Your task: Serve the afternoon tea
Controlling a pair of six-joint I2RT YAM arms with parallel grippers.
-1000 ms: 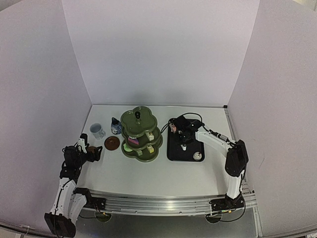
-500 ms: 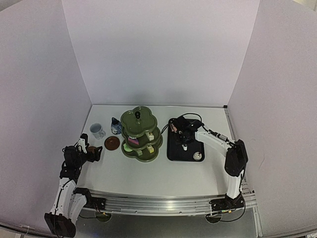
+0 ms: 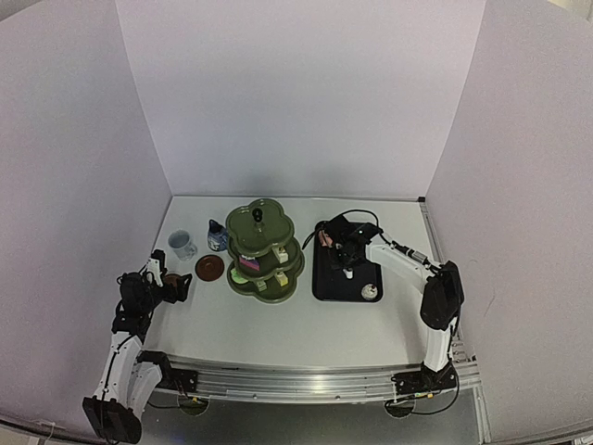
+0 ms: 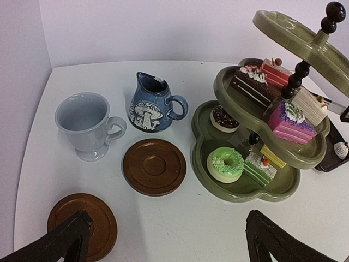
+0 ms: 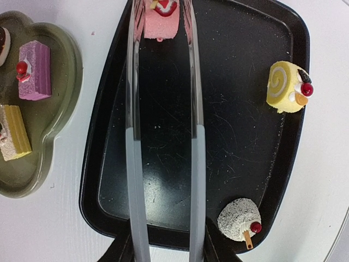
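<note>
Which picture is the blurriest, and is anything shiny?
Right wrist view: the metal tongs sit so near the lens that their lower ends go soft, and their shiny arms mirror the black tray. Left wrist view: sharp, with soft shadows by the green stand. Top view: evenly lit, everything tiny.

Bare table fronts the stand; mug, pot, 2 coasters crowd its left.

A: The tongs look like polished metal, mirror-bright. The black tray is smooth but scuffed and speckled.

B: The green stand shines like glossy plastic. The 2 coasters look wooden, satin, with turned rings. The mug is glossy, the pot glazed.
</note>
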